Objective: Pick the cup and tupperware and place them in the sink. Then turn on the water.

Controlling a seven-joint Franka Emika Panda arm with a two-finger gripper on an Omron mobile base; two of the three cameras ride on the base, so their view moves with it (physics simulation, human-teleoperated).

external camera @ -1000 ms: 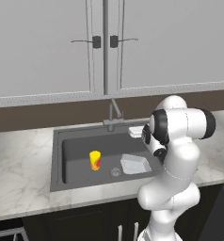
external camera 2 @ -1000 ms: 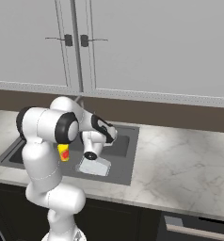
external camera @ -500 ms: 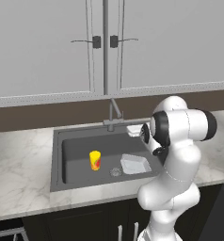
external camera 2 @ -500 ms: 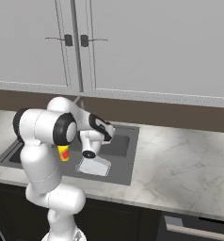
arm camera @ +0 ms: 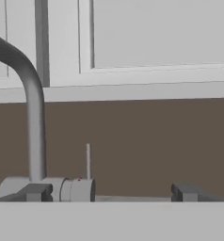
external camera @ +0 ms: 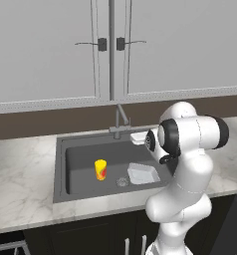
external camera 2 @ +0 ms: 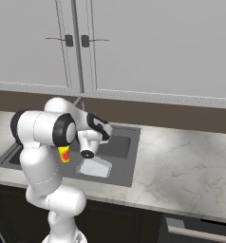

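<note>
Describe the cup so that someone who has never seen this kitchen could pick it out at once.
Find the dark grey sink set into the marbled counter, below the white wall cabinets. On its floor, left of the round drain, stands the cup, upright. It is a small yellow tumbler with a red-orange patch on its side, unlike the shallow pale rectangular tupperware lying right of the drain.

We count: one cup [external camera: 100, 169], yellow with red patch, in sink. One tupperware [external camera: 143, 174], pale rectangular. One sink [external camera: 80, 152], one round drain [external camera: 122, 182], one faucet [external camera: 120, 121] with one thin upright lever [arm camera: 88, 161]. Two cabinet doors [external camera: 46, 47] overhead, two dark handles [external camera: 102, 44]. One marble counter [external camera: 21, 174]. We see two finger tips [arm camera: 34, 192] in hand view.
</note>
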